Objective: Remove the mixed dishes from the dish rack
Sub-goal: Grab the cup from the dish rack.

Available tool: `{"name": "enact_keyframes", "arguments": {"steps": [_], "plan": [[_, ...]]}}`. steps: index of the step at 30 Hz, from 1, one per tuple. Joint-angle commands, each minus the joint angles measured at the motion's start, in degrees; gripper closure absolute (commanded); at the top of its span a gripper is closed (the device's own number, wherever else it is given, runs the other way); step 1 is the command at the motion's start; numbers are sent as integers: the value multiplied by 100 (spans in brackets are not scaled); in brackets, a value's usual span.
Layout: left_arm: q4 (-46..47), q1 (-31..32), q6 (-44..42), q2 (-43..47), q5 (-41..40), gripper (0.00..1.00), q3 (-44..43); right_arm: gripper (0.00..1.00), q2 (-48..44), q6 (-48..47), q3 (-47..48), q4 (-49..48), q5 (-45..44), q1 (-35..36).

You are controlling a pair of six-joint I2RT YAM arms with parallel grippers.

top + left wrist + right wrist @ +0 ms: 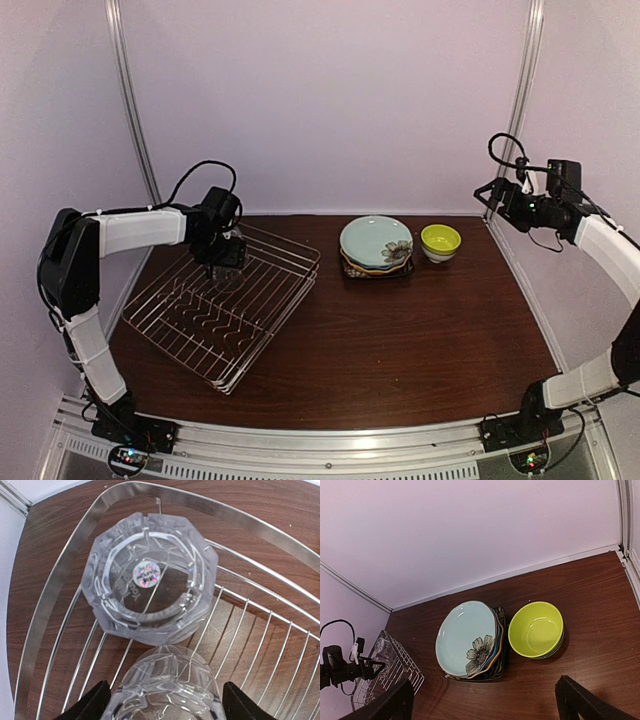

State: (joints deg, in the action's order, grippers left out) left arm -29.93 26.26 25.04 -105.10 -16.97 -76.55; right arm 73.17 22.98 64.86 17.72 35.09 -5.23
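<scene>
Left hand (166, 692) is spread astride the nearer clear glass (165, 672), which stands on end in the dish rack's (55, 610) far-left corner. Contact is unclear. Right hand (487, 700) is spread, well apart.

The dish rack (225, 310) sits on the left of the table (420, 340) with two glasses in its far corner, one (150, 577) behind the other (165, 685). The left hand (225, 258) straddles the nearer glass. A stack of plates (375, 243) lies at far centre, a bowl (440, 240) just right of it, and the right hand (500, 195) is above the far right edge.
</scene>
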Motion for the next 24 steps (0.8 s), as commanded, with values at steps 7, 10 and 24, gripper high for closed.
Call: {"name": "enact_keyframes", "arguments": {"steps": [7, 10, 24], "plan": [[62, -51, -36, 458, 304, 49, -82, 0, -28, 125, 9, -221, 2, 350], [193, -51, -109, 848, 576, 50, -28, 0, 57, 236, 44, -380, 33, 499], [1881, 90, -291, 2871, 2621, 53, 505, 3, 415, 1188, 474, -1710, 346, 2185]]}}
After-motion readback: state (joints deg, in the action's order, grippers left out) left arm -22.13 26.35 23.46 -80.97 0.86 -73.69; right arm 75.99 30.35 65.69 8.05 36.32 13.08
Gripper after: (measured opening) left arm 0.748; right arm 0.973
